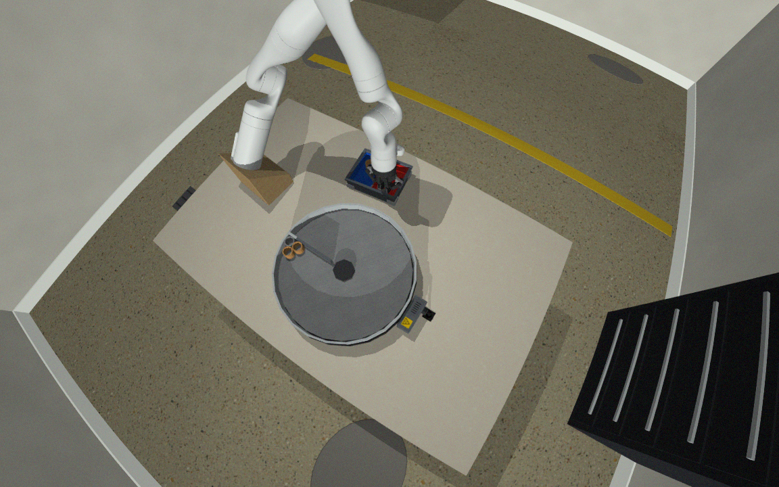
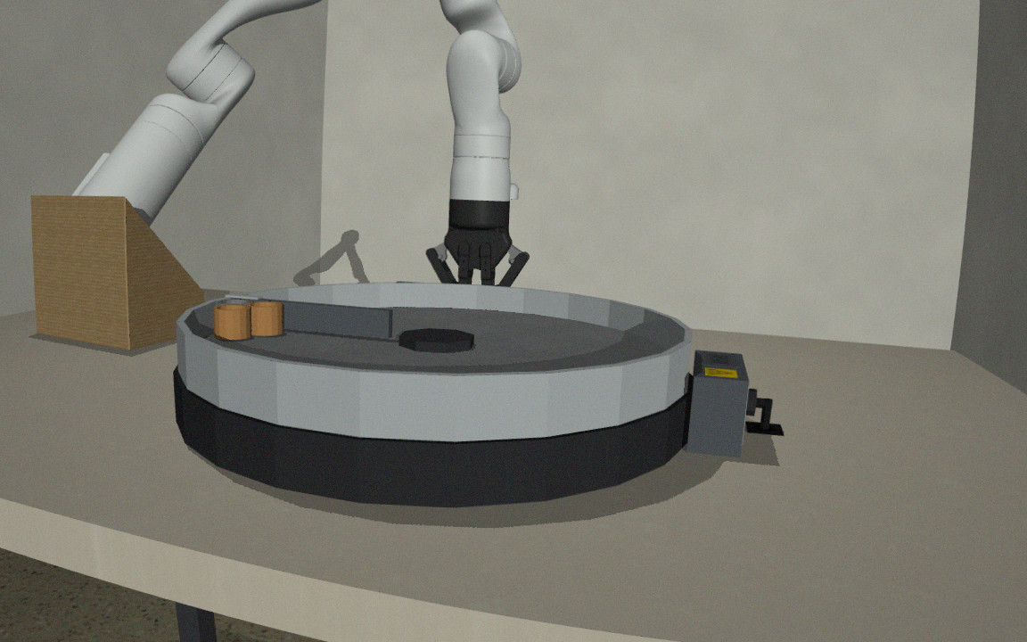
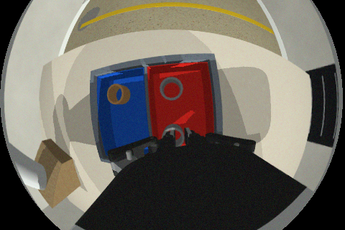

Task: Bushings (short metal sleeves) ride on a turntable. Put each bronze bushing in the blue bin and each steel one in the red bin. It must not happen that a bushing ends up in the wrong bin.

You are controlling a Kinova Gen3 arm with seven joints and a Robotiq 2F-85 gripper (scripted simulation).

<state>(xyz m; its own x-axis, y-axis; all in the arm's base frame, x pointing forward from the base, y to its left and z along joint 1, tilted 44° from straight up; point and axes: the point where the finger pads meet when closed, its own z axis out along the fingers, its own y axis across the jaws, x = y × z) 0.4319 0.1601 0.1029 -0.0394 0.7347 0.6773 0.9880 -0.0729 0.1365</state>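
Observation:
My gripper points down low over the red bin. Its fingers are slightly open, one on each side of the wall of a steel bushing in that bin, with no grip on it visible. A second steel bushing stands farther back there. A bronze bushing stands upright in the blue bin. On the turntable, two bronze bushings and a steel bushing are bunched at the left edge; the steel one is mostly hidden in the exterior view.
A grey divider bar beside the bushings reaches toward the dark hub. A raised rim surrounds the turntable. A grey motor box stands at its right. The wooden arm base is left of the bins.

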